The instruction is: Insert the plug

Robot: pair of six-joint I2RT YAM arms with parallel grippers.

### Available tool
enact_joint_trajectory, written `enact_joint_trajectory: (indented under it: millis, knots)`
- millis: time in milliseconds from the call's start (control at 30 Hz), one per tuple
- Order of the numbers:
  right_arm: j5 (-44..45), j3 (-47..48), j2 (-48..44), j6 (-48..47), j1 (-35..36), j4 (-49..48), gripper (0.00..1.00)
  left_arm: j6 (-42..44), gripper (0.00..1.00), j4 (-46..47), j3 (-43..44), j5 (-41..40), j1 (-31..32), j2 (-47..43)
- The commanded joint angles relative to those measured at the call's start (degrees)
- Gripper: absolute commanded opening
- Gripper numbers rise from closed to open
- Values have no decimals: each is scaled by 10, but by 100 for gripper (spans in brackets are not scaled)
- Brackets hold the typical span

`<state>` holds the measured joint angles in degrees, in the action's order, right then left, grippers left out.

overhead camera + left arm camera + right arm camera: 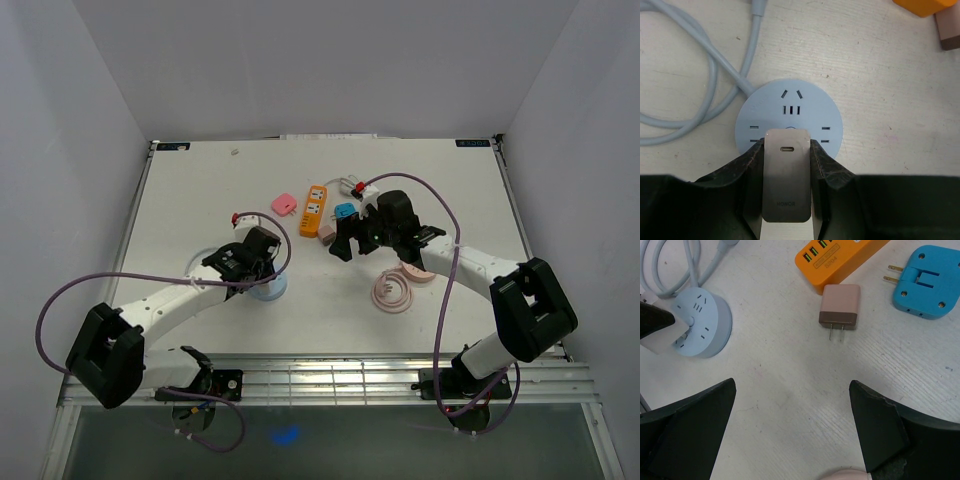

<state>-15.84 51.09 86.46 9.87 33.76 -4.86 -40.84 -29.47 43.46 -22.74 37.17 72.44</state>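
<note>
My left gripper (pixel 786 146) is shut on a grey-white HONOR charger plug (pixel 786 185). It holds the plug upright against the near part of the round light-blue socket (pixel 790 107). I cannot tell whether the prongs are in the slots. In the top view the left gripper (pixel 262 262) is over that socket (pixel 272 290). My right gripper (pixel 792 390) is open and empty above bare table. In its view the socket (pixel 702 322) with the held plug (pixel 660 337) is at the far left. In the top view the right gripper (pixel 349 237) is to the right of the socket.
An orange power strip (pixel 314 209), a pink-brown charger (pixel 840 305), a blue adapter (pixel 927 282) and a pink plug (pixel 285 204) lie at mid-table. A pink round socket with coiled cable (pixel 394 291) lies under the right arm. The blue socket's cable (pixel 710 75) loops to the left.
</note>
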Motion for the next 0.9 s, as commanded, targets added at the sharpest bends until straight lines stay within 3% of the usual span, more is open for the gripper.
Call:
enact_joint_trajectory:
  millis: [0, 167, 567, 867]
  knots:
    - [-10, 5, 4, -5, -1, -22, 100, -53, 0, -77, -51, 32, 26, -20]
    - [-6, 2, 2, -4, -3, -22, 100, -84, 0, -76, -75, -15, 65, -69]
    - [-17, 4, 8, 1, -4, -22, 100, -150, 0, -98, -53, -121, 132, -49]
    - [-72, 14, 35, 14, -5, -23, 87, -192, 0, -98, -70, -194, 189, -61]
